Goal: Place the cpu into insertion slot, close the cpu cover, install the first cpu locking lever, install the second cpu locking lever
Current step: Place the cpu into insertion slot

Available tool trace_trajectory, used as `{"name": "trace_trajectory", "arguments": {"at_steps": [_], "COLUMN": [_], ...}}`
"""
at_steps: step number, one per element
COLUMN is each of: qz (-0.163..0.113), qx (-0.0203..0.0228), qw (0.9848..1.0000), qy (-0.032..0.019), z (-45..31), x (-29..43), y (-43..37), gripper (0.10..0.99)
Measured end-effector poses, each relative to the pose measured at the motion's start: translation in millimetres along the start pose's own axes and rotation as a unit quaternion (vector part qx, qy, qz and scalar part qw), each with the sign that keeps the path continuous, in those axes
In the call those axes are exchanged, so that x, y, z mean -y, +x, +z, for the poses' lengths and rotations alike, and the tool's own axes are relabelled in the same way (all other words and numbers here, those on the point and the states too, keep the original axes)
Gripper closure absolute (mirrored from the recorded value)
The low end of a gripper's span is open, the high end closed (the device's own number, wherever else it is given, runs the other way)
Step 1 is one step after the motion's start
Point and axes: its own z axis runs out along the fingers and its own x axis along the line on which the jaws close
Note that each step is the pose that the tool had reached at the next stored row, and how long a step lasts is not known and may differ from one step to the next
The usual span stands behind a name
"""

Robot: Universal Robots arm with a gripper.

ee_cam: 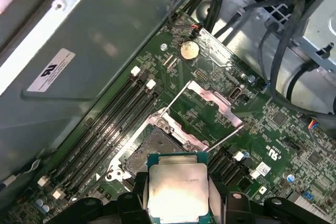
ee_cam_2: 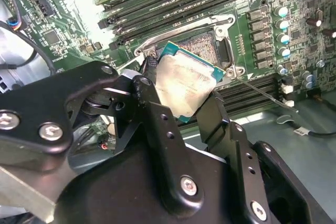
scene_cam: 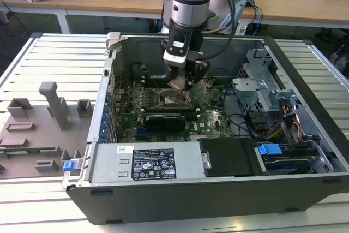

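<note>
Gripping the cpu (ee_cam: 177,190) by two opposite edges, the claw (scene_cam: 184,80) is clamped snugly on it and holds it tilted just above the insertion slot (ee_cam: 149,148), not yet seated. That socket lies bare near the middle of the green motherboard (ee_cam: 294,150), with the cpu cover (ee_cam: 215,102) flipped open just beside it, inside the open computer case (scene_cam: 218,189).
</note>
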Motion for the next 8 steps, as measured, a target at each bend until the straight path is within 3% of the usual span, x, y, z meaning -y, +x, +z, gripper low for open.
{"name": "trace_trajectory", "arguments": {"at_steps": [8], "qz": [0.042], "qx": [0.0014], "qw": [0.9991], "qy": [0.0006], "z": [0.2], "x": [0.0], "y": [0.0], "gripper": [0.541]}}
